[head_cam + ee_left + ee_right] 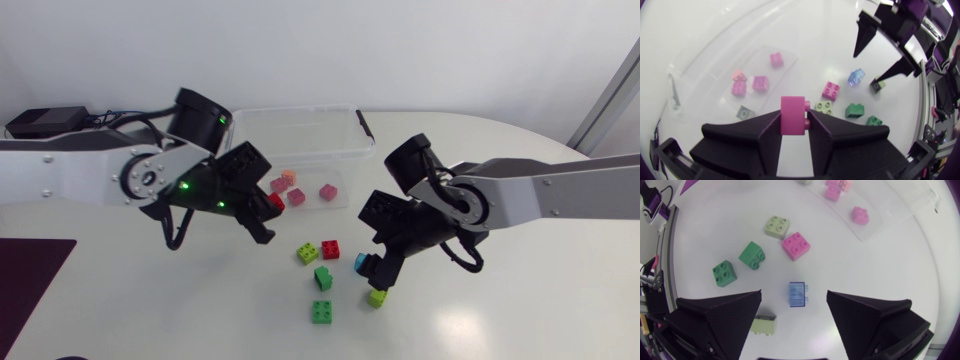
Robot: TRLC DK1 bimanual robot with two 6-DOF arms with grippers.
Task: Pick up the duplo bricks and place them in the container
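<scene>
Your left gripper (794, 120) is clamped on the held red brick (791, 114). A finger presses each side, and the brick's studs are turned sideways toward one finger. From overhead you get only a red sliver of it, left of centre, because the finger hides the rest. It sits right at the front wall of the clear container (300, 110) in the upper middle of the frame.

Inside the container lie three pink bricks (296, 198) and a salmon brick (290, 176). In the left wrist view a pale brick (743, 113) sits just ahead of one finger at the container's corner. You cannot tell whether it is inside the wall, and overhead the arm covers it.

Your right gripper (380, 270), right of centre, has its fingers spread wide. The blue brick (797, 294) lies on the table between them, apart from both, and overhead the gripper hides part of it. The lime brick (763, 325) is half tucked under one finger in the right wrist view. Whether the finger touches it is unclear.

Left of that gripper, in the lower middle of the overhead frame, the loose red brick (330, 249) sits just beside a yellow-green brick (307, 253). A dark green brick (323, 277) lies below them and a green brick (322, 311) lowest of all. The right wrist view cuts off most of the container.
</scene>
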